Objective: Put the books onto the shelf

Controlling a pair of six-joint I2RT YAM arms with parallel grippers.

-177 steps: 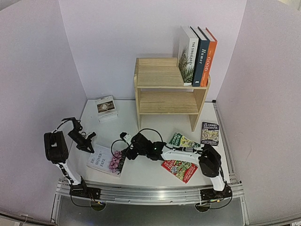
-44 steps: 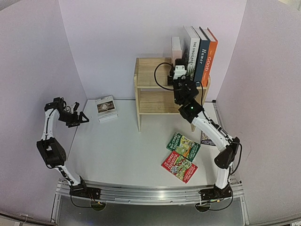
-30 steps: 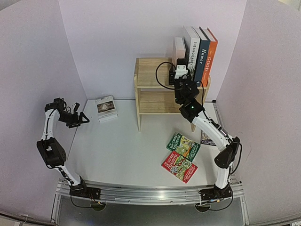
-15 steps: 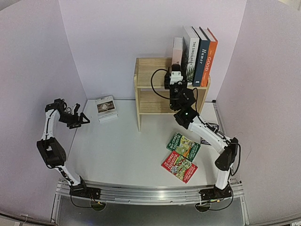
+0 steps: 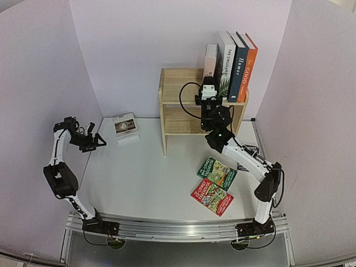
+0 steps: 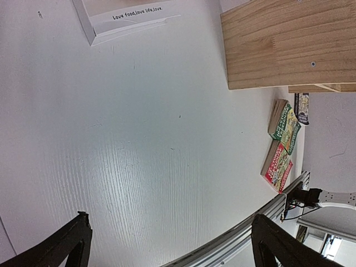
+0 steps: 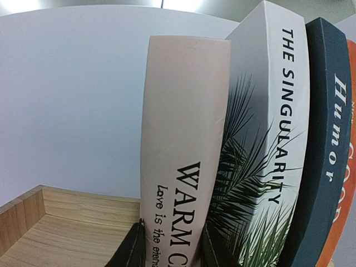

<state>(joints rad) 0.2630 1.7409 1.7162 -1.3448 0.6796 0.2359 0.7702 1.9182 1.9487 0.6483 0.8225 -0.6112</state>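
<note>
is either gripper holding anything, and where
Left gripper: nothing. Right gripper flanks the lower spine of the pale book; whether it grips cannot be told.

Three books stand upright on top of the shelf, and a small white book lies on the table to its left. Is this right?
No: four books stand upright on top of the shelf, as the top external view shows. The rest is correct.

Left arm (image 5: 54, 158) is folded up tall on its own side, wrist bent in toward the middle, and the left gripper (image 6: 172, 245) hangs with its fingers spread really wide, nothing between them. Right arm (image 5: 247, 158) is stretched way forward and up, right gripper (image 5: 209, 83) aimed away from the base, fingers (image 7: 132, 247) only a narrow gap apart; can't tell if they're pinching anything.
</note>
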